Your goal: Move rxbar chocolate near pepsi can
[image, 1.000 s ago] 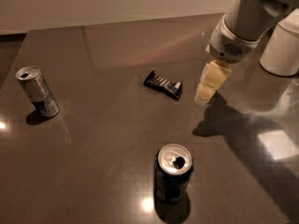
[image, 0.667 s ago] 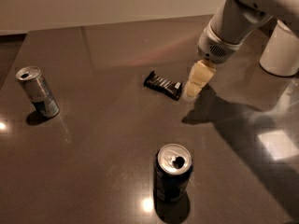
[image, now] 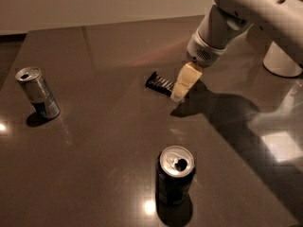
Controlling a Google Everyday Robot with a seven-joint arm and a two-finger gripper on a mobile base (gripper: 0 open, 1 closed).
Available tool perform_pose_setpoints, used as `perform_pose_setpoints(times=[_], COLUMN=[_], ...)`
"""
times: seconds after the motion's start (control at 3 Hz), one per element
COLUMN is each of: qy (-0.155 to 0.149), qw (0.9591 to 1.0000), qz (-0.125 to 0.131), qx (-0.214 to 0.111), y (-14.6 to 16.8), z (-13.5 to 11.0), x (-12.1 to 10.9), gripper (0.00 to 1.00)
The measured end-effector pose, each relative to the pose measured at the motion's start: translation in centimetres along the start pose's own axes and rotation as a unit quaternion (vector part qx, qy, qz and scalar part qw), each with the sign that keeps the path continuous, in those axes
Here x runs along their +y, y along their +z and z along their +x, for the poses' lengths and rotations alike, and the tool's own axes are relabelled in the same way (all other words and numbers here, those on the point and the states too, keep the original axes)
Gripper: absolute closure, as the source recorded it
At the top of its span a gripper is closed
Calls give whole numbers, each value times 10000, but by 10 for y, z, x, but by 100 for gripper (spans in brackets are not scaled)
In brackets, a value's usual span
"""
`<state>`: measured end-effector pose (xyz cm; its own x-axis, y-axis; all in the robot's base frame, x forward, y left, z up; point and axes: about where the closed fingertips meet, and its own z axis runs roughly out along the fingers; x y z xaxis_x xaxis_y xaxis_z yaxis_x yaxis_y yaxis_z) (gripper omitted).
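The rxbar chocolate [image: 159,83], a small flat black bar with white lettering, lies on the dark table near the middle. The pepsi can [image: 174,175], dark blue with a silver top, stands upright toward the front centre. My gripper [image: 179,96] comes down from the upper right on a white arm; its cream-coloured fingers [image: 185,81] reach down over the bar's right end. Whether it touches the bar I cannot tell.
A slimmer silver-and-blue can [image: 38,92] stands tilted at the left. A white rounded object [image: 281,60] sits at the right edge. The dark table [image: 94,141] has its back edge along a pale wall. The arm's shadow falls right of the bar.
My gripper has moved left and down from right of the bar to its right end. The bar and both cans have not moved.
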<state>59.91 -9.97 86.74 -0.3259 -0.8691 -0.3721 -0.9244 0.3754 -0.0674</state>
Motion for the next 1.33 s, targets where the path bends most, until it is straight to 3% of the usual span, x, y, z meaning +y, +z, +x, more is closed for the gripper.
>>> perform_pose_setpoints(times=[0.67,1.0,1.33], qy=[-53,-95,-99], qw=[9999,9998,9996], qz=[-114,-167,-245], qx=[-37,-23,37], y=[25,33,40], z=[-17,-23,-26], x=[10,16,18], gripper=[0,14,37])
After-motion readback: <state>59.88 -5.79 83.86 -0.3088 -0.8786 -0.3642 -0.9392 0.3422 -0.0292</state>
